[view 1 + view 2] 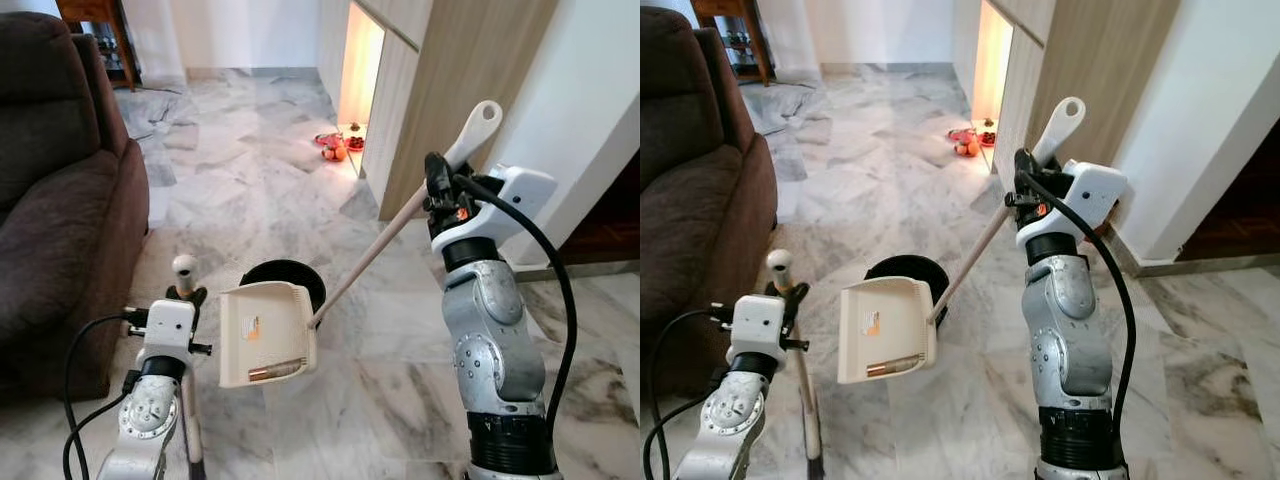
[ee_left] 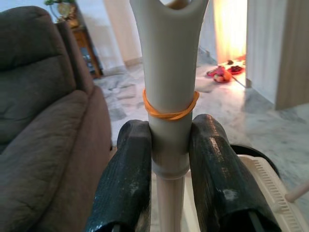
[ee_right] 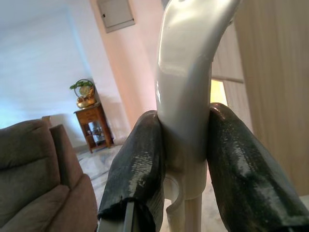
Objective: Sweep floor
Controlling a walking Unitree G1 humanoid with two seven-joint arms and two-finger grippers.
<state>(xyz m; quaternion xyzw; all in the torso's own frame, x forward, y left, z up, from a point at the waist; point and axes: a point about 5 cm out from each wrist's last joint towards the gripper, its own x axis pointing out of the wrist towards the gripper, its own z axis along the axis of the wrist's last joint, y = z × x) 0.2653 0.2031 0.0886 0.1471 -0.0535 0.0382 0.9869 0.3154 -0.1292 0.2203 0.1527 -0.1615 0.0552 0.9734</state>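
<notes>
In the left eye view, the cream plastic dustpan (image 1: 268, 334) hangs tilted above the round black bin (image 1: 285, 282); a small brown stick-like thing (image 1: 277, 372) lies in the dustpan. The right claw (image 1: 437, 186) grips the dustpan's long pale handle (image 1: 400, 217) near its top. Left of the bin, the left claw (image 1: 186, 296) is closed on the cream broom pole (image 1: 186, 330). Further left of the bin stands a brown sofa (image 1: 60, 190) on the white marble floor (image 1: 250, 170).

In the left wrist view, an orange rubber band (image 2: 170, 110) circles the pole above the fingers (image 2: 126, 183).

In the right wrist view, both fingers (image 3: 137, 169) press the handle.
</notes>
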